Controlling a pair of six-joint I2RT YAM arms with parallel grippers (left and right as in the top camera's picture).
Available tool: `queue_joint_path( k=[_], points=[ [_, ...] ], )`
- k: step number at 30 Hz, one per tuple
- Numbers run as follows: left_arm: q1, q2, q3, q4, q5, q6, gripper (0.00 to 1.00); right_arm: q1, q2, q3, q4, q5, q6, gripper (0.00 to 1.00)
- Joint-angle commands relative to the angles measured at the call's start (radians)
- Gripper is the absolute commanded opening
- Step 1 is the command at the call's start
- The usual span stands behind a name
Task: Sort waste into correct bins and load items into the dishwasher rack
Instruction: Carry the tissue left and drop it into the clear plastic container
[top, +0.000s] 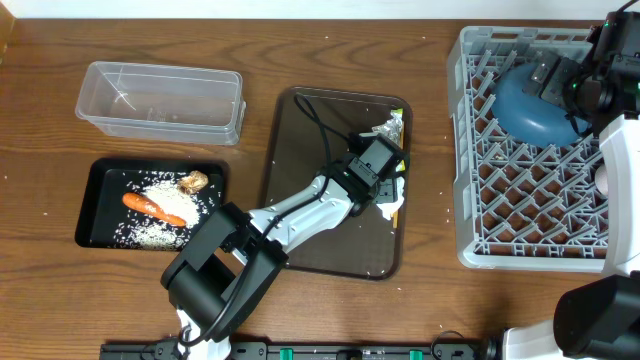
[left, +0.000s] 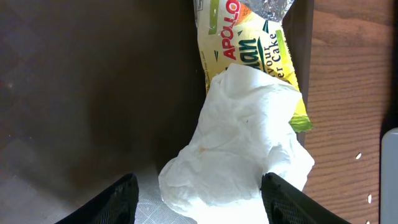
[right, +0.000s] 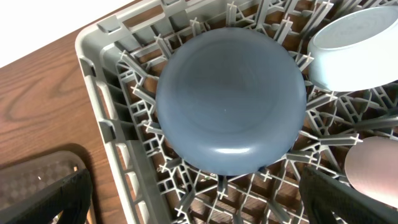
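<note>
Overhead view: my left arm (top: 300, 210) lies slantwise across the brown tray (top: 290, 170), blocking its middle; the tray's left side and near right part are bare. My left jaws stand apart astride the napkin (left: 239, 143), with the wrapper (left: 249, 56) touching it beyond and the tray's right wall just beside both. A strip of bare tabletop (top: 435, 120) runs between brown tray and rack (top: 468, 150). Bare tabletop also separates it from the tub (top: 160, 100) and the black tray (top: 95, 215). My right jaws hang wide over the blue dish (right: 230, 99), which stands toward the rack's far side; a pale bowl (right: 354, 43) sits just beside it. The rack's near pegs are uncovered.
</note>
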Motion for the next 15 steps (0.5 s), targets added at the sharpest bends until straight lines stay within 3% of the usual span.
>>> queue_joint_path(
  k=[1,5,12,15],
  points=[
    [0.002,0.037,0.008,0.003,-0.011,-0.019,0.64,-0.003,-0.01,0.0,-0.002,0.01,0.014,0.99],
    [0.002,0.058,0.008,0.009,-0.009,-0.029,0.62,-0.003,-0.01,0.0,-0.002,0.01,0.014,0.99],
    [0.002,0.06,0.008,0.008,-0.012,-0.028,0.32,-0.003,-0.01,0.0,-0.002,0.01,0.014,0.99],
    [0.002,0.048,0.008,0.005,-0.011,-0.028,0.27,-0.003,-0.01,0.0,-0.002,0.01,0.014,0.99]
  ],
)
